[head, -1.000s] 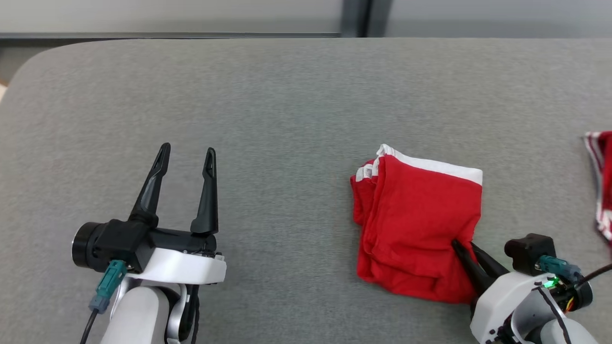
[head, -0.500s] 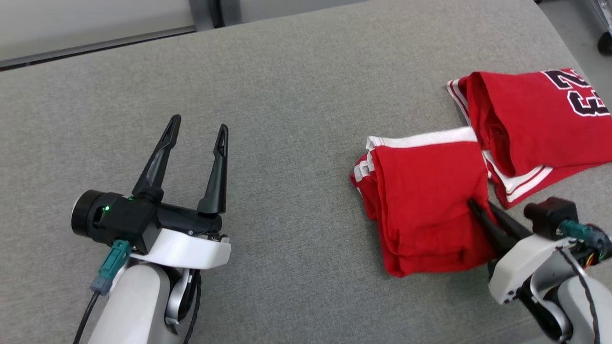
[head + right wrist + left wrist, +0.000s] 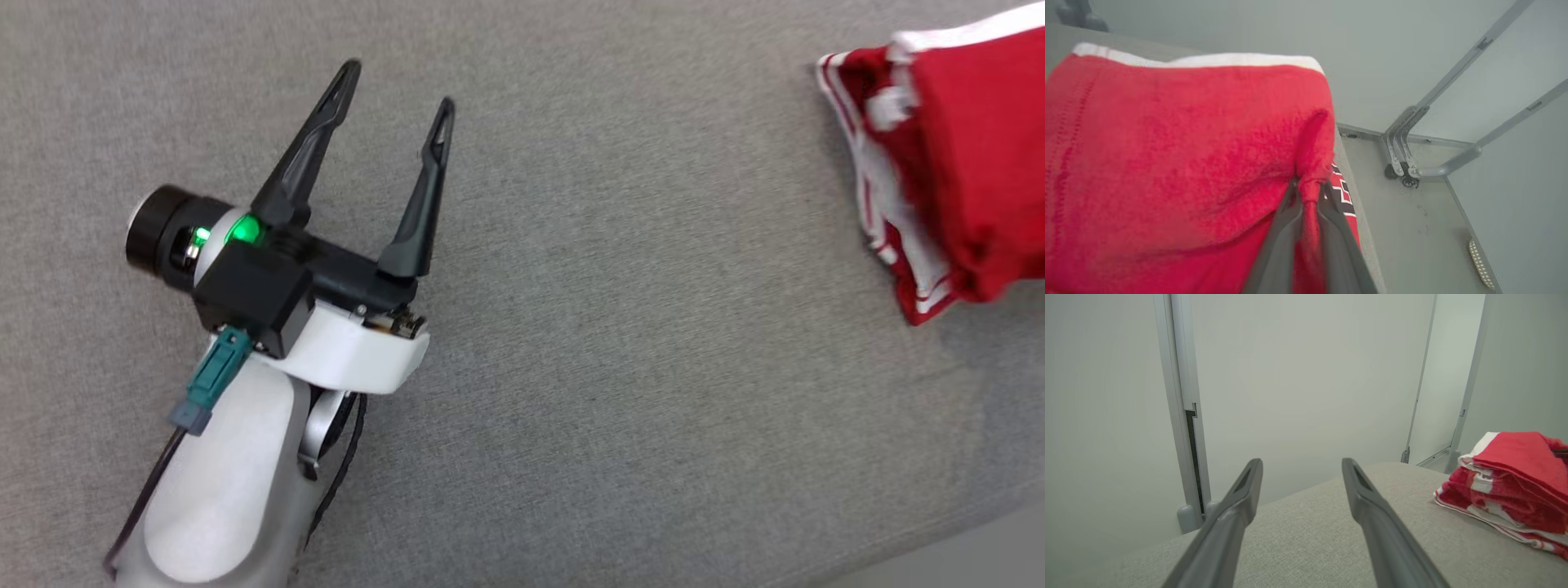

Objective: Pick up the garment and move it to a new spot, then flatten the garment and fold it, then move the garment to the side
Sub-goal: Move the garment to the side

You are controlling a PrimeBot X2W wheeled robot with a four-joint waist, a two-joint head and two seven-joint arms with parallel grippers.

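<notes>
The garment [image 3: 1167, 143] is a folded red piece with a white band along one edge. My right gripper [image 3: 1310, 185] is shut on a pinched fold at its corner. In the head view the garment [image 3: 971, 163] is a blurred red shape at the far right edge, and the left wrist view has it [image 3: 1519, 457] lying on top of a red pile at the right. My left gripper [image 3: 397, 84] stands open over bare grey cloth, far to the garment's left, with nothing between its fingers [image 3: 1301, 461].
A second red garment [image 3: 878, 188] with white stripes lies under the held one; its black-and-white print [image 3: 1345, 192] peeks out beside my right fingers. The grey padded table [image 3: 612, 327] ends at the lower right, with floor and a metal frame [image 3: 1412, 163] beyond.
The head camera has swung, shifting the whole picture. My right gripper has carried the folded garment to the right, over the striped garment. The left gripper has stayed open.
</notes>
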